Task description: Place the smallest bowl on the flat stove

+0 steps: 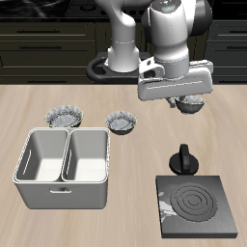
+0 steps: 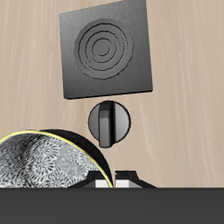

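My gripper [image 1: 183, 100] hangs above the table behind the flat stove, shut on the rim of the smallest bowl [image 1: 187, 105]. The wrist view shows that bowl [image 2: 44, 166] close up, silvery with a smooth yellow rim, its edge between the fingertips of the gripper [image 2: 116, 178]. The bowl is off the table. The flat stove [image 1: 198, 203] is a dark square plate with spiral rings near the table's front edge. Its black knob [image 1: 183, 159] stands on the side facing the gripper. From the wrist, the stove [image 2: 107, 48] and knob [image 2: 109, 122] lie ahead and below.
Two wider fluted bowls [image 1: 64, 117] [image 1: 123, 122] rest on the table behind a two-compartment grey box [image 1: 63, 169]. The robot's arm and base [image 1: 125, 48] stand at the table's back.
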Controlling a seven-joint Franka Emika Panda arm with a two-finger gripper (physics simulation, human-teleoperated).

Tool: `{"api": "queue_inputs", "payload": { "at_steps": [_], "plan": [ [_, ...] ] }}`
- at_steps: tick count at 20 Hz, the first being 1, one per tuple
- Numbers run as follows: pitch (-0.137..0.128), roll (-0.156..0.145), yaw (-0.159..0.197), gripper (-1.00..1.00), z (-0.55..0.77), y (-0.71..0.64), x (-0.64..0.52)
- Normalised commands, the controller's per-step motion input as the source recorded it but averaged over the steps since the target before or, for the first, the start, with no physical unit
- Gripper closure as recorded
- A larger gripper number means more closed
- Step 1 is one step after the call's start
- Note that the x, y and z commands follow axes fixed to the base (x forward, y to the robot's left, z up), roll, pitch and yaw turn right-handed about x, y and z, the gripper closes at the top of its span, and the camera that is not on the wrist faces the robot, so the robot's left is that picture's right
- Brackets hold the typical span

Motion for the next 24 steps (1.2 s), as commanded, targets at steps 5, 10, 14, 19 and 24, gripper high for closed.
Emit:
{"api": "queue_inputs", "payload": {
  "at_steps": [5,10,14,19,24],
  "plan": [
    [-0.046,-0.030,0.036,1.00,0.21,-0.05,0.56],
    [-0.008,0.021,0.038,1.00,0.16,0.09,0.34],
    [-0.032,-0.027,0.009,1.00,0.18,0.10,0.32],
    [-0.022,-0.038,0.002,1.00,0.16,-0.01,0.31],
    [-0.019,-0.010,0.014,1.00,0.06,-0.01,0.38]
  ]
}}
